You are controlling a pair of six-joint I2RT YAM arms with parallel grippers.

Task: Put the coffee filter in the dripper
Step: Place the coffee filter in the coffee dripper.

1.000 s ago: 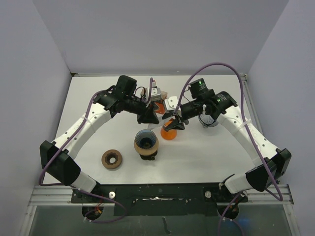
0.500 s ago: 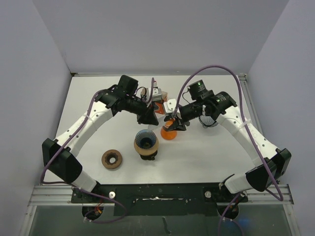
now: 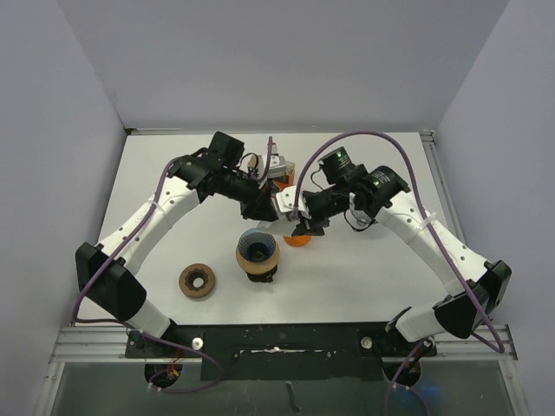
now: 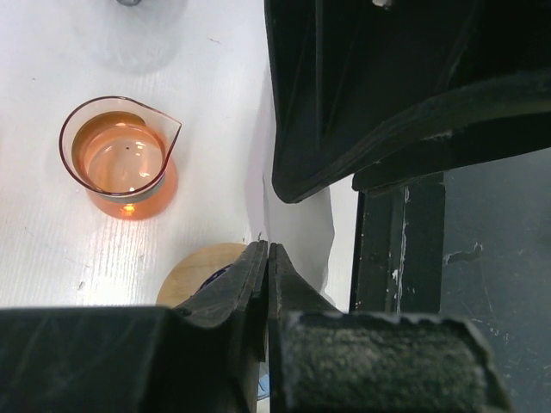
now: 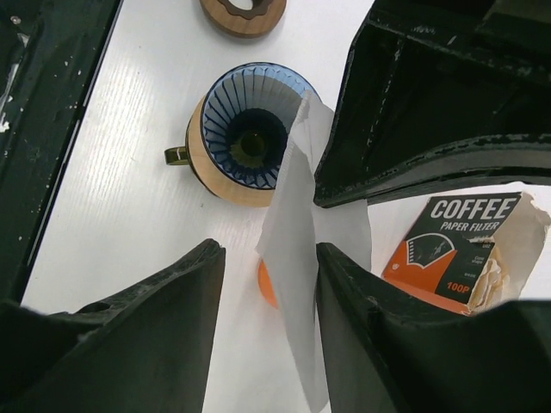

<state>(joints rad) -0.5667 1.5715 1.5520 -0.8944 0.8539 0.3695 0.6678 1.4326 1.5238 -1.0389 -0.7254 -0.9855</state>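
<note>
close together: right gripper [image 5: 265, 255] is beside the left gripper [image 4: 269, 251] | right jaws part-open, straddling the coffee filter [image 5: 293, 202], not pinching | left gripper clamped shut on the coffee filter | dripper [image 5: 225, 176] just beyond right fingertips, still empty | likely handover next

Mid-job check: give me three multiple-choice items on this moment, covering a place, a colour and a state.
1. Where is the coffee filter?
A. seated in the dripper
B. held up between the two grippers
C. inside its box

2. What colour is the ribbed cone of the dripper?
A. blue
B. red
C. yellow

3. How is the left gripper?
A. wide open
B. shut on the coffee filter
C. shut on a spoon

Answers:
1. B. The right wrist view shows the paper between the parted fingers of the right gripper, and the dripper is empty.
2. A. The ribs look blue above the wooden collar.
3. B. Its fingers meet and pinch the paper's edge.
</note>
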